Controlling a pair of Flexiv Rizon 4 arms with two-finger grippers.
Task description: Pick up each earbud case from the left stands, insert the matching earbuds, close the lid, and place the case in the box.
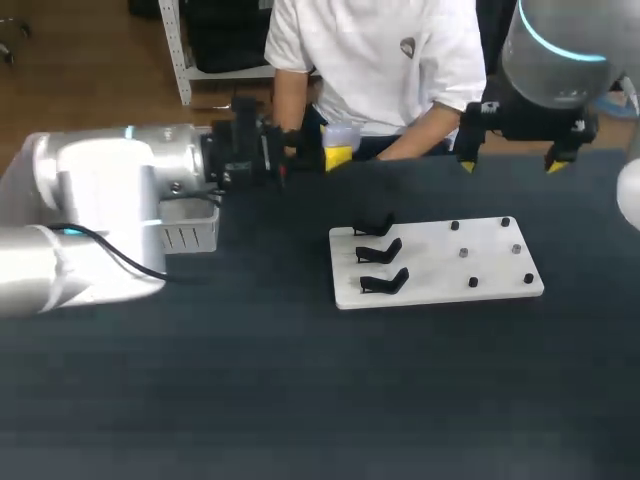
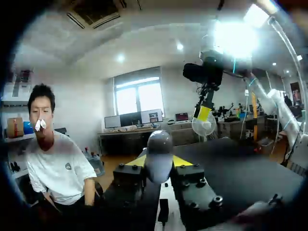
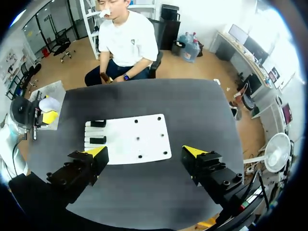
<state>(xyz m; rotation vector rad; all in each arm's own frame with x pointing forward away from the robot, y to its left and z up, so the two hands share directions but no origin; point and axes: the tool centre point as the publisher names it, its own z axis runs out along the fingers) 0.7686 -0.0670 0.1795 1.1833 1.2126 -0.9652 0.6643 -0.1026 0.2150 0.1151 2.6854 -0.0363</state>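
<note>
Head view: the earbud case (image 1: 338, 135) is sitting pinched between the left jaws, up off the bench (image 1: 250, 380) near its far edge, off to the right of the box (image 1: 190, 235). The left arm (image 1: 110, 190) is lying level. The right jaws are hanging wide apart beyond the white board (image 1: 440, 262) (three black stands (image 1: 380, 252) on its left).

Left wrist view: the case (image 2: 159, 151) is bulging up between the yellow tips, gripped from both sides.

Right wrist view: the jaws are gaping wide, with the board (image 3: 127, 137) under and ahead and dark bench stretching all around it.
</note>
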